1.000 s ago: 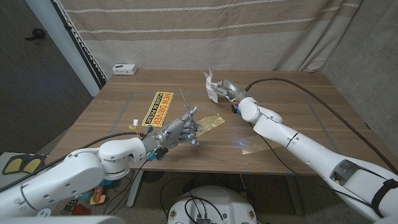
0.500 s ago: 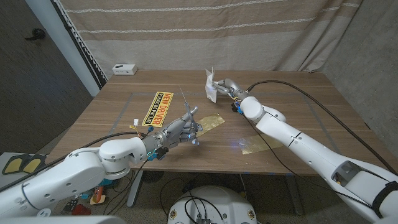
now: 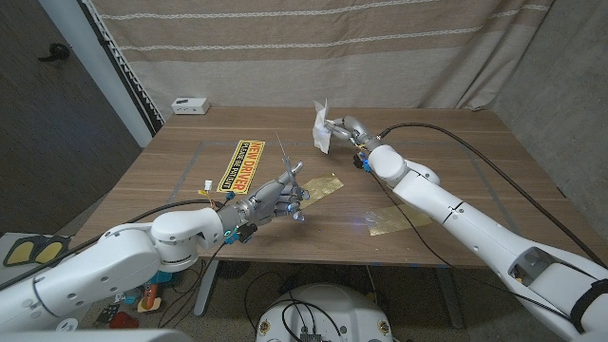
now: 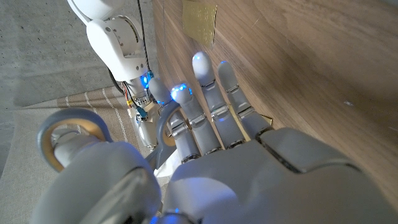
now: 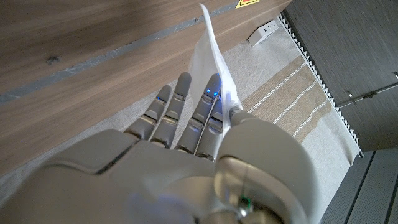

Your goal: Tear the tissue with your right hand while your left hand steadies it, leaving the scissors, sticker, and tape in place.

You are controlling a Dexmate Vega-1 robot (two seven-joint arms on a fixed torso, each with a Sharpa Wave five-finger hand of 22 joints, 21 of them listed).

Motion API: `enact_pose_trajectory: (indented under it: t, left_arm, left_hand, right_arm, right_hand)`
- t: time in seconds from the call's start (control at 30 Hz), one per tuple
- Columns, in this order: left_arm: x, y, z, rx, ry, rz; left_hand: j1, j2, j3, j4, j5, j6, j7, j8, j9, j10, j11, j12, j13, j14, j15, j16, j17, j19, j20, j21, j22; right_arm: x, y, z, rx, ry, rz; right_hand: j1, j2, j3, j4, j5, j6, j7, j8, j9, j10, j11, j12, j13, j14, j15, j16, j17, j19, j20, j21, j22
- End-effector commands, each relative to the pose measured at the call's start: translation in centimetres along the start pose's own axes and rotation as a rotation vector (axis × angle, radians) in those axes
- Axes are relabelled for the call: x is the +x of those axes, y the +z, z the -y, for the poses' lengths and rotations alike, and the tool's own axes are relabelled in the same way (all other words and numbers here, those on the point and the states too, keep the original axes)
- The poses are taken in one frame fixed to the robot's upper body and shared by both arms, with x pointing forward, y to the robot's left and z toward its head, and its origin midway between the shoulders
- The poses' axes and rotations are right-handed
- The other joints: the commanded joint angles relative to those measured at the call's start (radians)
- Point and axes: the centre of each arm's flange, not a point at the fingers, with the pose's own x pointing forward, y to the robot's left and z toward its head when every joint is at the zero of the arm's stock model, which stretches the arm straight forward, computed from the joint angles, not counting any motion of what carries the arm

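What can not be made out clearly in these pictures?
1. Head view: the left hand is too small to tell how its fingers hold the scissors.
2. Right wrist view: the tissue has its lower end hidden behind the right hand.
3. Left wrist view: the tape is cut off by the picture edge.

The yellow sticker (image 3: 240,164) on the wooden table (image 3: 456,142) reads "NEW DRIVER" in large red letters, with a smaller line beneath it too small to read. It lies just beyond the left hand's (image 3: 278,197) wrist.
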Motion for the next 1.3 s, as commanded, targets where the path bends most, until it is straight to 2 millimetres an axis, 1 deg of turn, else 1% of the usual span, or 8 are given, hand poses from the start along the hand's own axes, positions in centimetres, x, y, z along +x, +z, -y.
enact_pose_trajectory:
  t: [0.03,0.13,0.23,0.53,0.67,0.8,1.07,1.3]
  left_arm:
    - [-0.1,0.3,-0.3,0.011,-0.005,-0.003]
    - [-0.1,0.5,-0.4,0.015,-0.005,-0.003]
    - [0.0,0.6,-0.5,0.019,-0.004,-0.002]
    - [0.6,0.9,-0.6,0.032,-0.022,0.002]
    - [0.7,1.0,-0.6,0.033,-0.025,0.004]
    - [0.8,0.9,-0.5,0.029,-0.028,0.007]
    - [0.9,0.9,-0.4,0.029,-0.032,0.008]
    - [1.0,0.8,-0.4,0.03,-0.033,0.012]
  left_hand:
    - [-0.002,0.006,-0.018,-0.016,0.003,0.099,0.089,0.003,0.003,0.009,0.001,0.002,0.001,0.015,-0.067,0.004,0.001,-0.001,-0.033,0.006,0.0]
    - [-0.002,0.005,-0.018,-0.016,0.003,0.1,0.088,0.002,0.002,0.008,0.002,0.002,0.003,0.011,-0.066,0.005,0.004,-0.002,-0.033,0.006,-0.002]
    - [-0.002,0.006,-0.018,-0.016,0.003,0.099,0.09,0.002,0.003,0.01,0.001,0.0,-0.001,0.012,-0.068,0.005,0.004,-0.002,-0.033,0.008,-0.001]
    - [-0.003,0.005,-0.018,-0.015,0.003,0.1,0.087,0.002,0.005,0.01,0.003,0.002,0.002,0.012,-0.067,0.004,0.001,-0.003,-0.033,0.011,-0.005]
    - [-0.003,0.006,-0.018,-0.015,0.003,0.101,0.089,0.001,0.003,0.009,0.002,0.003,0.006,0.012,-0.068,0.005,0.003,-0.004,-0.034,0.013,-0.004]
    - [-0.003,0.005,-0.018,-0.016,0.004,0.101,0.089,0.001,0.005,0.01,0.002,0.002,0.003,0.011,-0.066,0.002,-0.001,-0.005,-0.034,0.014,-0.005]
    - [-0.004,0.006,-0.018,-0.015,0.004,0.102,0.089,-0.003,-0.002,0.01,0.004,0.004,0.007,0.009,-0.068,0.005,0.004,-0.004,-0.034,0.015,-0.01]
    - [-0.004,0.006,-0.018,-0.015,0.005,0.1,0.087,-0.003,0.003,0.01,0.001,0.003,0.006,0.011,-0.066,0.004,0.0,-0.006,-0.034,0.02,-0.009]
  right_arm:
    - [0.2,-0.1,0.1,0.201,0.029,-0.002]
    - [0.3,-0.1,0.1,0.261,0.042,-0.003]
    - [0.3,-0.1,0.1,0.319,0.057,-0.004]
    - [0.3,0.0,-0.1,0.474,0.104,-0.005]
    - [0.1,0.1,-0.2,0.524,0.102,-0.021]
    - [-0.1,0.2,-0.4,0.565,0.126,-0.023]
    - [-0.2,0.7,-1.1,0.631,0.166,-0.014]
    - [-0.1,1.2,-1.7,0.669,0.2,0.009]
  right_hand:
    - [0.021,0.002,0.003,-0.012,-0.005,0.019,0.013,0.003,0.006,0.035,0.008,-0.013,-0.014,-0.016,-0.17,0.068,0.066,0.012,-0.046,0.038,0.038]
    - [0.026,0.001,0.002,-0.014,-0.005,0.024,0.012,0.003,0.006,0.04,0.009,-0.022,-0.022,-0.024,-0.169,0.1,0.095,0.015,-0.056,0.062,0.063]
    - [0.031,0.001,-0.003,-0.014,-0.006,0.02,0.017,-0.002,0.005,0.05,0.028,-0.035,-0.036,-0.027,-0.169,0.15,0.136,0.004,-0.063,0.095,0.102]
    - [0.039,0.003,-0.004,-0.014,-0.006,0.015,0.014,-0.005,0.003,0.045,0.03,-0.06,-0.054,-0.086,-0.167,0.17,0.148,-0.045,-0.058,0.128,0.156]
    - [0.041,0.005,-0.002,-0.008,-0.006,0.012,0.012,-0.006,0.001,0.047,0.031,-0.072,-0.064,-0.112,-0.169,0.186,0.153,-0.107,-0.029,0.137,0.187]
    - [0.043,0.005,-0.001,-0.005,-0.006,0.012,0.012,-0.005,0.001,0.047,0.027,-0.08,-0.069,-0.122,-0.169,0.196,0.156,-0.136,-0.016,0.144,0.204]
    - [0.041,0.003,-0.002,0.001,-0.009,0.0,-0.003,-0.009,-0.002,0.028,0.021,-0.101,-0.079,-0.154,-0.166,0.213,0.162,-0.162,-0.016,0.167,0.234]
    - [0.028,0.004,-0.007,0.015,-0.015,-0.015,-0.023,-0.012,-0.003,0.015,-0.006,-0.119,-0.085,-0.182,-0.166,0.23,0.167,-0.192,-0.022,0.185,0.261]
